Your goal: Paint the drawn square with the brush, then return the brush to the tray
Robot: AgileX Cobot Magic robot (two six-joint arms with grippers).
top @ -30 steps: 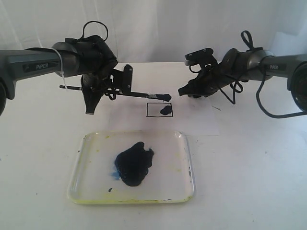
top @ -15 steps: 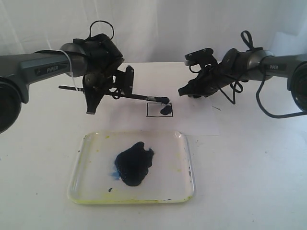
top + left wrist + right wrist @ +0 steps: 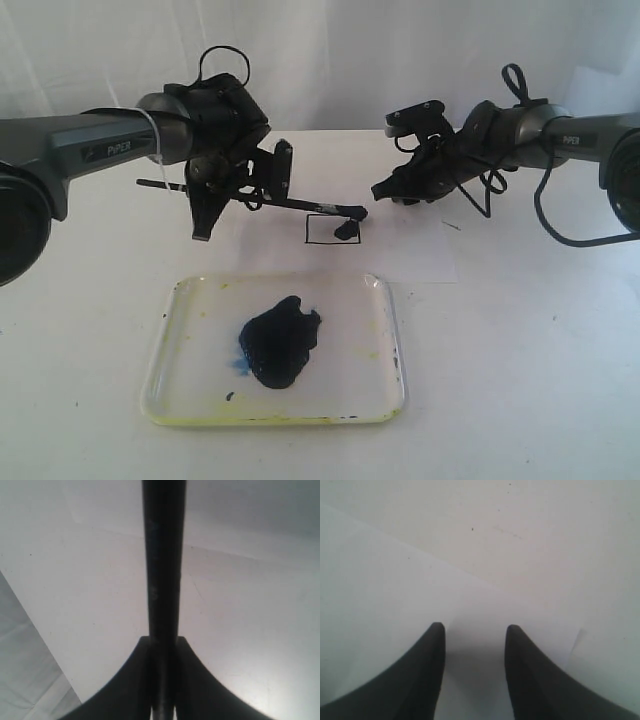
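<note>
Black paint is covering only part of the drawn square (image 3: 326, 234); we're gripping the brush (image 3: 312, 206) in our left claw (image 3: 238, 190), its length running sideways, wet tip at the square's far edge. Our right claw (image 3: 388, 192) is hanging part-open, empty, beside the square.

White worktop (image 3: 520, 380): matte, filling the foreground. White paper sheet (image 3: 420, 250): flat on the worktop, midway along and toward its far edge. Short dark mark (image 3: 452, 226): close to the sheet's right edge. Pale draped curtain (image 3: 330, 50): behind the far edge.
</note>
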